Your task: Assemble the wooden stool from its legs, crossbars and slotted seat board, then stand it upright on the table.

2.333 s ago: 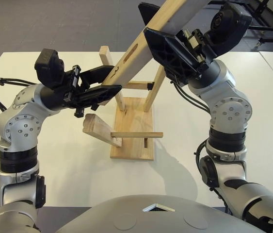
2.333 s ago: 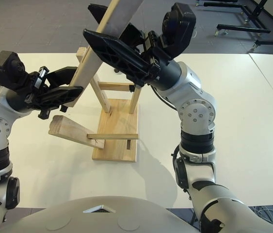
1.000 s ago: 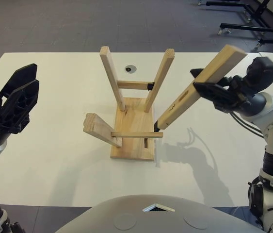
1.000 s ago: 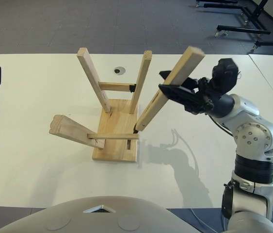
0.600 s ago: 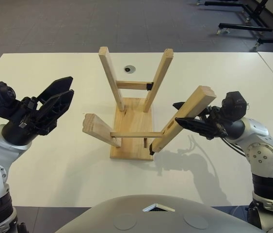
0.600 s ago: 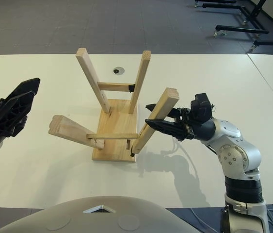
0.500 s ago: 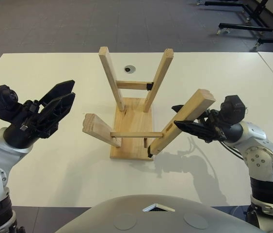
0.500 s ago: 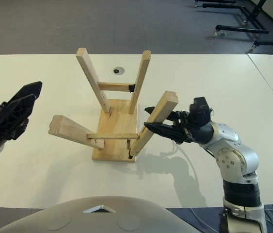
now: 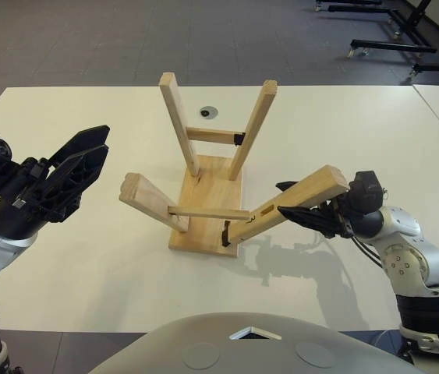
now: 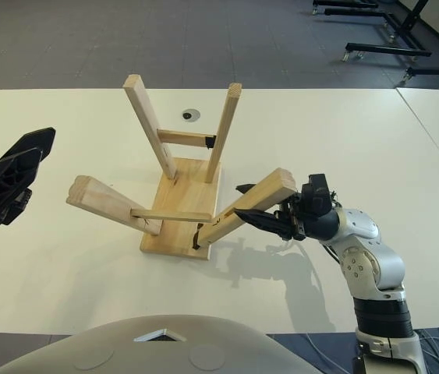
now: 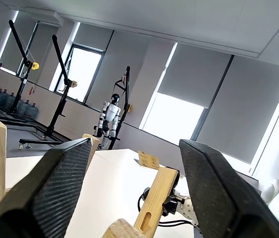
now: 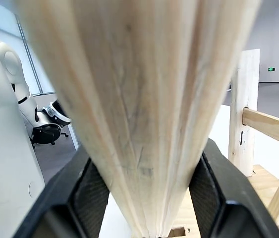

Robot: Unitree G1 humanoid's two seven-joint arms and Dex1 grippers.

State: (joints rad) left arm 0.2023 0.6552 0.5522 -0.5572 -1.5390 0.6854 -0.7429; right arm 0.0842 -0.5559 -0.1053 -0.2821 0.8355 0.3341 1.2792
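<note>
right gripper point(image 9: 288, 199) high on leg point(image 9: 255, 224) (tilted)

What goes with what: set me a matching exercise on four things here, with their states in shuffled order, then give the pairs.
1 left gripper
2 right gripper
3 seat board
4 far crossbar

A lies flat on the table
B open, holding nothing
C shut on a slanted leg
D joins two standing legs

Pairs: 1-B, 2-C, 3-A, 4-D
</note>
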